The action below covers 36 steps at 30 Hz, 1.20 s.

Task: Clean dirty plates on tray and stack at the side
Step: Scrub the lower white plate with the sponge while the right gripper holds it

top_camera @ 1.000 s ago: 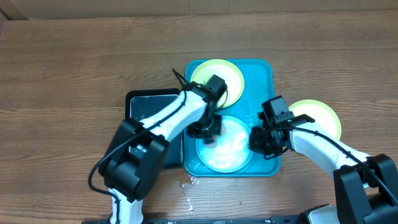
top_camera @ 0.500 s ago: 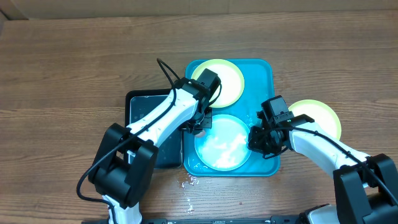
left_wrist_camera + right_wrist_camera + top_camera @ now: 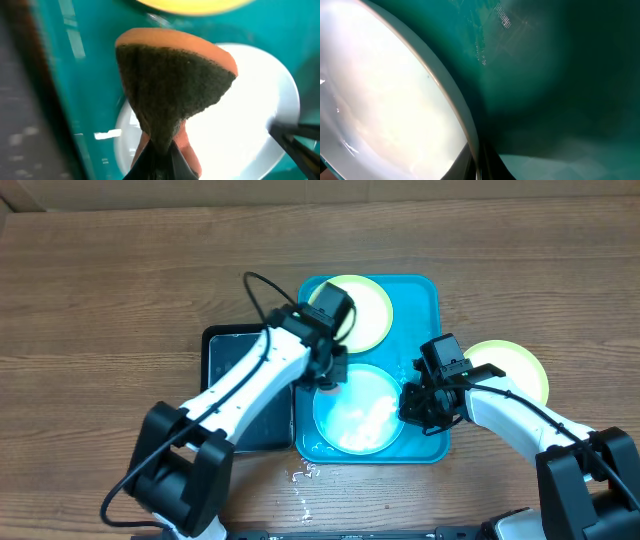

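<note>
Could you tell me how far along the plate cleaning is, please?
Looks done: one yellow-green round plastic plate lies on the table beside the turquoise rectangular plastic tray. In hand: right gripper pinches the light blue round plate; left gripper holds an orange sponge by it. Left: the other yellow-green plate.

A brown wood-grain table (image 3: 110, 280) fills the overhead view under even light, with a pale tan strip (image 3: 420, 188) running beyond its far edge.
</note>
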Available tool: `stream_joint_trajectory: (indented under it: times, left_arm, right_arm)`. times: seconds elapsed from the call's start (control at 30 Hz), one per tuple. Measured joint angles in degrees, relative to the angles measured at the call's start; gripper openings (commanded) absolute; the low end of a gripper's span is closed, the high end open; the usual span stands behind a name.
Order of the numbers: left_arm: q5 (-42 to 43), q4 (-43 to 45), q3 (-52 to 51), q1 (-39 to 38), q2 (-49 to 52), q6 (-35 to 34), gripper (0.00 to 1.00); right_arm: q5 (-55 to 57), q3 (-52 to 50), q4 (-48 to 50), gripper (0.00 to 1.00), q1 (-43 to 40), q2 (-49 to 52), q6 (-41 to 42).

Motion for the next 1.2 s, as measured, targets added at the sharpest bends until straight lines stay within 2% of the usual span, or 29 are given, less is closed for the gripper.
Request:
stream_joint_trajectory:
  times: [0.27,0.63,0.77,0.9,1.2]
  left_arm:
    - [4.5,2.7,-0.2,-4.0,10.2,-1.6,0.04]
    - [21.5,4.3,-0.2,-3.5,11.5,3.5,0.04]
    - [24.4,3.3,-0.2,-4.0,11.6,5.2,0.04]
    - [21.9,-2.1,-0.2,-4.0,11.6,5.8,0.04]
    - [4.5,-11.8,0.1,-4.0,11.6,1.1,0.04]
  right_arm:
    - [0.3,0.0,-0.3,0.06,0.0,0.0,0.0]
    - [0.5,0.0,-0.4,0.06,-0.1,0.0,0.0]
    - [0.5,0.0,-0.3,0.06,-0.1,0.0,0.0]
    - [0.5,0.0,-0.4,0.06,-0.1,0.0,0.0]
    - [0.5,0.0,-0.4,0.06,-0.1,0.0,-0.1]
